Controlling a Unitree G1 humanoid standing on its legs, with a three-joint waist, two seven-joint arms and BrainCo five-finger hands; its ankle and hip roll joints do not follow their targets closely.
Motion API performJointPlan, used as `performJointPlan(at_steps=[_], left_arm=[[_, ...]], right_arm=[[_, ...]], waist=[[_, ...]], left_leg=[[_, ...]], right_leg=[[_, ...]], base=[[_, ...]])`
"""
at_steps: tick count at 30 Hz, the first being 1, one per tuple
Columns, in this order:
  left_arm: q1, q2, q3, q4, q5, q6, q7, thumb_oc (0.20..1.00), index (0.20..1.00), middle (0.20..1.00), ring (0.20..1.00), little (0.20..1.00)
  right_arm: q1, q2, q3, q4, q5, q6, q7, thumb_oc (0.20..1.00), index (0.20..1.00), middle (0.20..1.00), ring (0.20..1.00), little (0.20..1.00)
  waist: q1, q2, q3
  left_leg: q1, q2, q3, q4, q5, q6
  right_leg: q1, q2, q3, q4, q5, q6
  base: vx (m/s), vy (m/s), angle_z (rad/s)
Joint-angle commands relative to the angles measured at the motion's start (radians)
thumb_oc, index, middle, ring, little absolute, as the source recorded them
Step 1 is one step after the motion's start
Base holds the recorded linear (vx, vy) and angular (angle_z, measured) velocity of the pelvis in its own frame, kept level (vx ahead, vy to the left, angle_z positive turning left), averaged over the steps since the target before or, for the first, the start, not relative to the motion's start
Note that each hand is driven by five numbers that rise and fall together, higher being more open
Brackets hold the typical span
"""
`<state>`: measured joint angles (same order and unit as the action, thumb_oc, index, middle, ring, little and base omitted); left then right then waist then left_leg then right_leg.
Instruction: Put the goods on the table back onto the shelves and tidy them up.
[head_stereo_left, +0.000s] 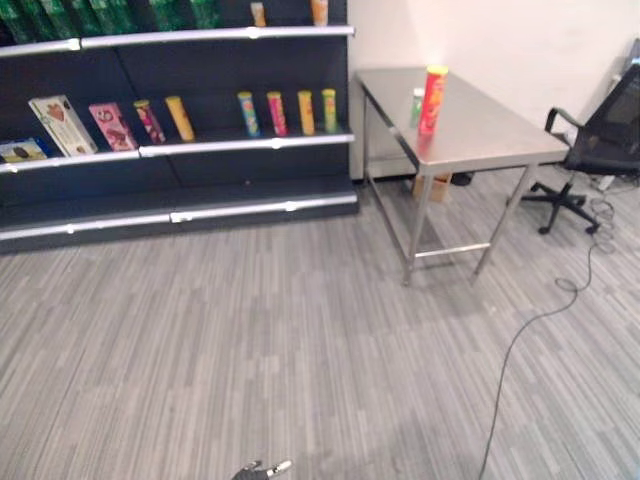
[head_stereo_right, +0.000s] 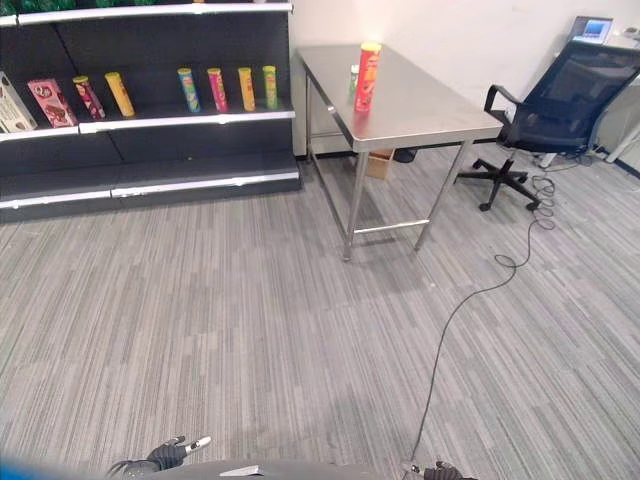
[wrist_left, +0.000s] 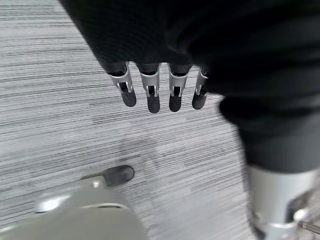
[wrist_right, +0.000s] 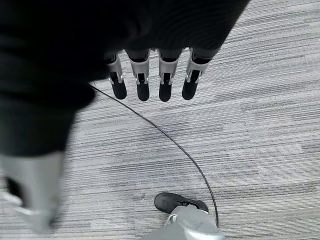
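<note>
A: Two items sit on the table (head_stereo_right: 430, 115) beside the shelves (head_stereo_left: 200, 150)?
B: Yes. A tall red can (head_stereo_left: 432, 99) stands upright, long axis vertical, a small green can (head_stereo_left: 417, 104) just behind.
A: Hands?
B: Left hand (wrist_left: 150, 87) and right hand (wrist_right: 150, 80) hang empty, fingers straight.

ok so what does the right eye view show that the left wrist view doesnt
The right eye view takes in the steel table with a tall red can and a small green can on it, the dark shelves holding six upright cans, a black office chair and the right hand. The left wrist view gives the close look at the left hand: fingers straight, holding nothing. Both show that left hand low over the grey striped carpet.
</note>
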<state>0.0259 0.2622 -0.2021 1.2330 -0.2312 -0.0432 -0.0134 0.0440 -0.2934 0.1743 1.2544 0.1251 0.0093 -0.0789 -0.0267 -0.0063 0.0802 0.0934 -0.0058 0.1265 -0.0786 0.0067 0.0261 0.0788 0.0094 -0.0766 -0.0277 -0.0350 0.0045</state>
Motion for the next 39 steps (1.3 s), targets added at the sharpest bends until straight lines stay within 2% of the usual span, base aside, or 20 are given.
performJointPlan(at_steps=[1, 25, 39], left_arm=[[-0.066, -0.004, 0.012, 0.039, 0.009, -0.017, -0.005, 1.0, 1.0, 1.0, 1.0, 1.0], [-0.063, -0.01, -0.003, 0.05, 0.053, -0.019, 0.011, 1.0, 1.0, 1.0, 1.0, 1.0], [-0.07, -0.003, -0.002, 0.056, 0.067, -0.019, 0.028, 1.0, 1.0, 1.0, 1.0, 1.0]], right_arm=[[-0.071, -0.021, 0.046, 0.031, -0.012, -0.012, -0.001, 1.0, 1.0, 1.0, 1.0, 1.0], [-0.077, -0.013, 0.078, 0.02, -0.043, -0.016, -0.016, 1.0, 1.0, 1.0, 1.0, 1.0], [-0.101, -0.017, 0.099, 0.016, -0.07, -0.01, -0.017, 1.0, 1.0, 1.0, 1.0, 1.0]], waist=[[-0.016, -0.018, 0.017], [-0.01, -0.019, 0.023], [0.007, -0.018, 0.039]], left_leg=[[0.035, 0.007, -0.032, -0.009, -0.053, -0.061], [0.02, 0.005, -0.034, -0.009, -0.05, -0.061], [-0.018, -0.023, -0.052, -0.009, -0.048, -0.034]], right_leg=[[0.037, -0.046, -0.013, -0.051, 0.022, 0.083], [0.028, -0.057, -0.017, -0.06, 0.035, 0.091], [-0.023, -0.076, 0.005, -0.049, 0.06, 0.113]], base=[[0.0, 0.0, 0.0], [0.0, 0.0, 0.0], [-0.01, 0.055, -0.02]])
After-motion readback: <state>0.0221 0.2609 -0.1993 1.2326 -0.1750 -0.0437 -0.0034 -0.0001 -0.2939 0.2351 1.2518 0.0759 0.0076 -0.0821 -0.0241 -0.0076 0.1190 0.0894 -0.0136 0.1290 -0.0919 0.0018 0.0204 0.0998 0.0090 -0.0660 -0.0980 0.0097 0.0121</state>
